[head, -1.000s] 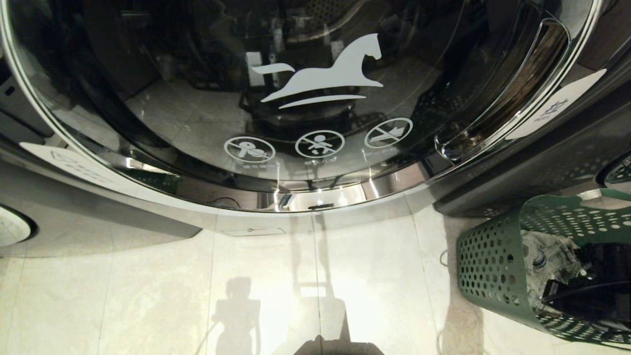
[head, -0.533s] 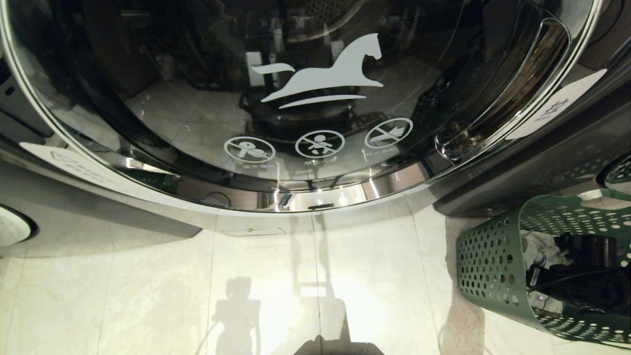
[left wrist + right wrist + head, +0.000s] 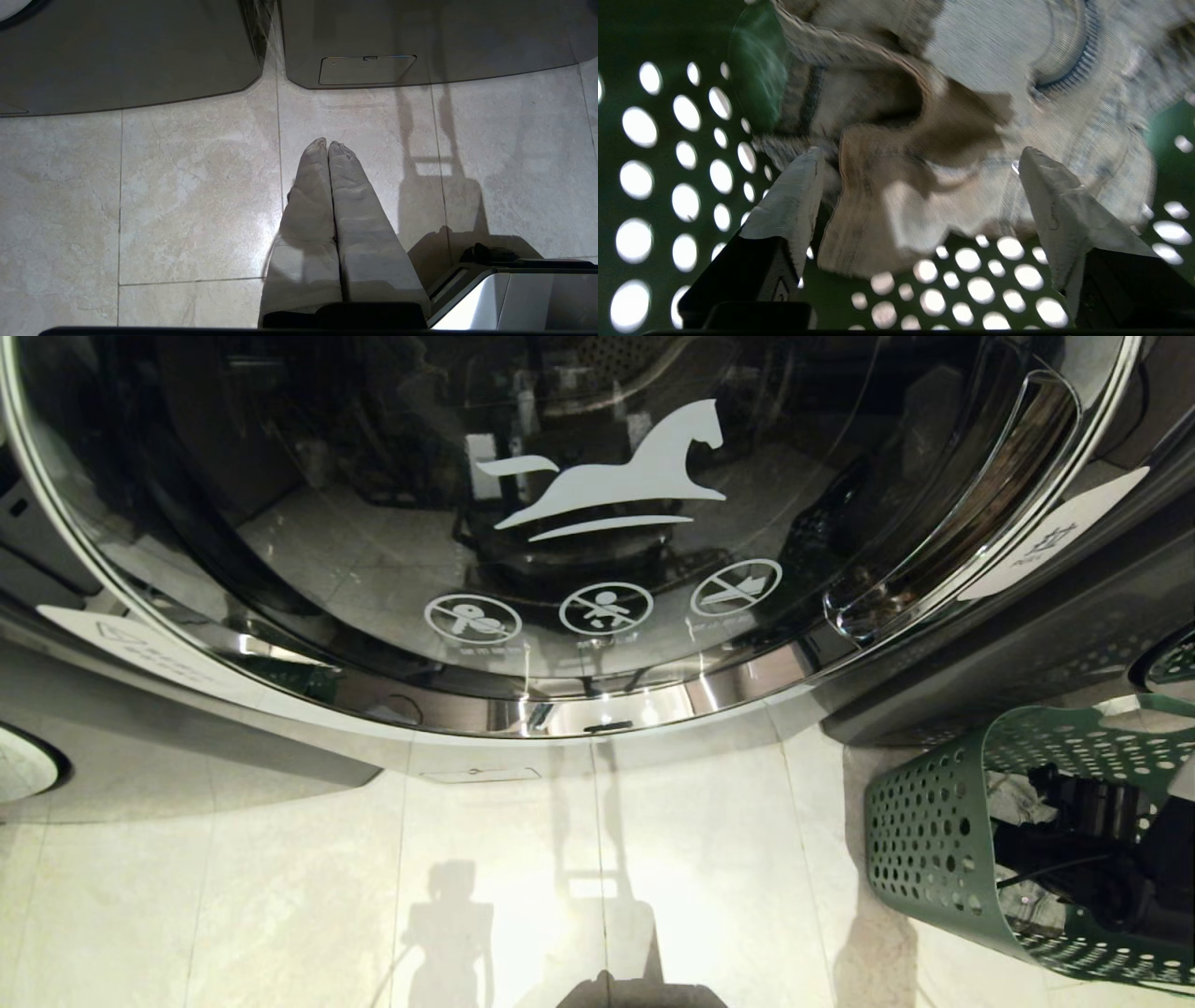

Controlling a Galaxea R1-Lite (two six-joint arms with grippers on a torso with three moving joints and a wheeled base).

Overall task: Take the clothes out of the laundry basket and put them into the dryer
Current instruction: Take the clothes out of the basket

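Right end effector: inside the green plastic laundry basket with round holes, fingers spread wide apart, gripping nothing.
Clothes: soft pale grey crumpled fabric garments lay in the basket, just in front of the spread fingers.
Basket: on the pale tiled floor, near right.
Dryer: big round glass door, closed, far side.
Left end effector: fingers pressed together, above the floor.

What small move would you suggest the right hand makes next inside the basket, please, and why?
Probably ease the right hand forward and close it on the clothes. It is inside the green laundry basket, its two fingers spread wide to either side of a crumpled fold, gripping nothing yet.
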